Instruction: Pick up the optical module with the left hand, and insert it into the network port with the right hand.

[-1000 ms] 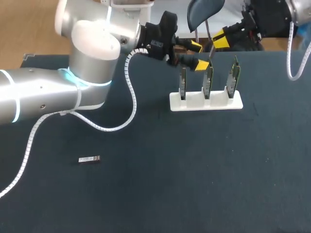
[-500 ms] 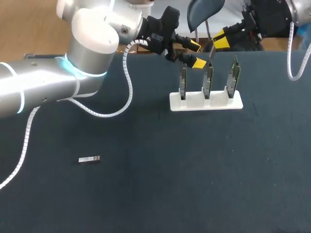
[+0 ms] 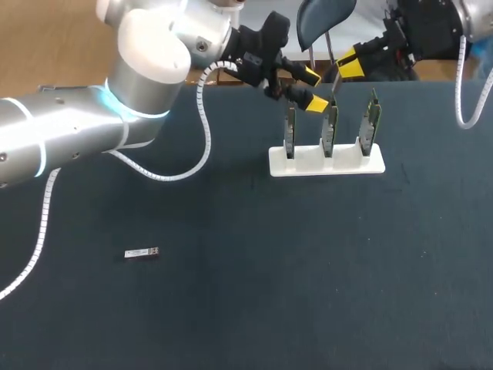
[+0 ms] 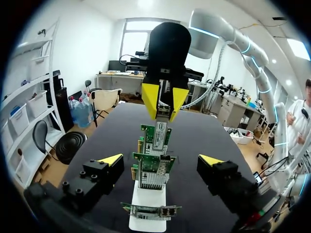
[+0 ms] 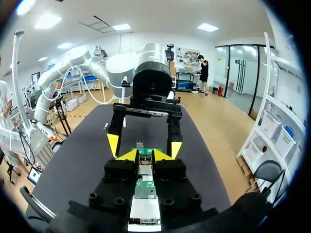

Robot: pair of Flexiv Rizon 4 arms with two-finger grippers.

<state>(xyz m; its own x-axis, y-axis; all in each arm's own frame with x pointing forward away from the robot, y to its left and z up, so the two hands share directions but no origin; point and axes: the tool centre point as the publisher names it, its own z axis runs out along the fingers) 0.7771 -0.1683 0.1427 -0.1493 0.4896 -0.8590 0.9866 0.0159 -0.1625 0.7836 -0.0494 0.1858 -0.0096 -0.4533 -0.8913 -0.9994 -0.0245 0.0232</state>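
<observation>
A small silver optical module (image 3: 142, 253) lies on the dark table at the left, far from both grippers. A second module (image 4: 159, 127) hangs from my right gripper (image 3: 348, 63), which is shut on it above the middle card. Three green network cards (image 3: 330, 127) stand upright in a white stand (image 3: 326, 163) at the back. My left gripper (image 3: 313, 89) hovers open just beyond the left card with nothing in it. In the left wrist view its fingers (image 4: 161, 160) stand wide apart on either side of the row of cards (image 4: 153, 170). The right gripper (image 5: 146, 155) faces the left gripper across the cards.
The dark cloth (image 3: 308, 270) covers the whole table. My left arm (image 3: 69, 139) with its white cable spans the back left. The table's far edge runs just behind the stand.
My left arm's elbow has swung back and to the left, while its gripper has stayed almost in place by the cards. The right arm has not moved.
</observation>
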